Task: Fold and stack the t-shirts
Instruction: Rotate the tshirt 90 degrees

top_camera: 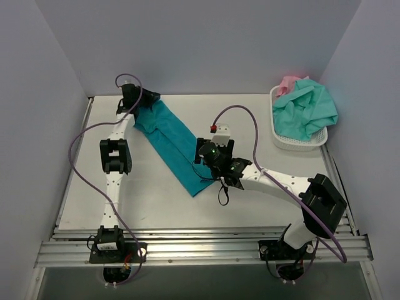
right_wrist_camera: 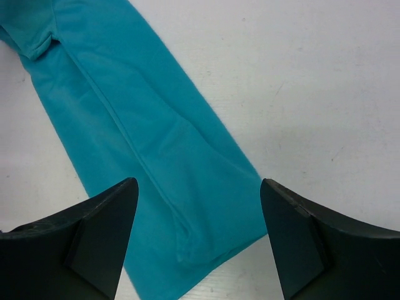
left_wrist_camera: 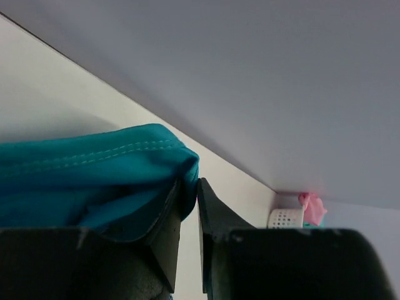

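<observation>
Left end effector, in the top view, sits at the far end of the teal shirt, which lies on the bench as a long narrow strip running diagonally toward the near right. Right end effector is over the strip's near end, but only the left arm seems to take an end, probably to swing the strip straight. The mint shirt and pink shirt are heaped in the basket at the far right, waiting. From above, neither set of fingers can be read.

In the left wrist view, the fingers are slightly open, a stitched hem of the teal shirt draped over the left one, the cloth bunched and lifted above them. The rest of the shirt is cut off, and only a scrap of the basket and pink cloth shows.

In the right wrist view, the fingers are spread wide and hold nothing, poised above the strip's near corner. Whether they touch the cloth cannot be told.
</observation>
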`<state>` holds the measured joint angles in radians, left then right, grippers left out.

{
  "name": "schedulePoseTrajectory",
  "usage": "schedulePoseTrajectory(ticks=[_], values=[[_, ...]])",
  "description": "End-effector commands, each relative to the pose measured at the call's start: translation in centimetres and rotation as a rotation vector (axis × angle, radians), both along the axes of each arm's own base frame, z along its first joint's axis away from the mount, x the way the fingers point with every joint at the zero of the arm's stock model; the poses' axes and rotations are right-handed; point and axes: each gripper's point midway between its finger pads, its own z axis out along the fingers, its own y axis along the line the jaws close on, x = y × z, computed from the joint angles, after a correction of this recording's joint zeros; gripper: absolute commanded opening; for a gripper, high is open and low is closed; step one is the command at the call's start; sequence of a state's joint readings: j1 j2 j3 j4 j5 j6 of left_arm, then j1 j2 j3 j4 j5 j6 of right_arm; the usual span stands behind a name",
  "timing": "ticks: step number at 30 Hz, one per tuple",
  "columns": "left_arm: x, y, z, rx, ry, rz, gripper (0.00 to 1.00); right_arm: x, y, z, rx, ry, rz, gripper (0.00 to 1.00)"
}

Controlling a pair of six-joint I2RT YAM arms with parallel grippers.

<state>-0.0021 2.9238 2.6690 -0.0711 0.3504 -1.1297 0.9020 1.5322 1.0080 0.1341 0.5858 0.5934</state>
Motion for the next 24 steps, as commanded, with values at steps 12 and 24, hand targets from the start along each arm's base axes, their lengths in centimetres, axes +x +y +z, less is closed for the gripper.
schedulePoseTrajectory(ticks=[12,24], values=[[-2.5,-17.6,8.1,-0.135,-0.288,-0.222,0.40,0.3,-2.0,2.1,0.031,-0.058,-0.049,0.74],[-6.7,-25.3,7.4,-0.167,-0.283,-0.401,0.48,-0.2,-2.9,4.0,0.047,-0.096,-0.082,0.73]])
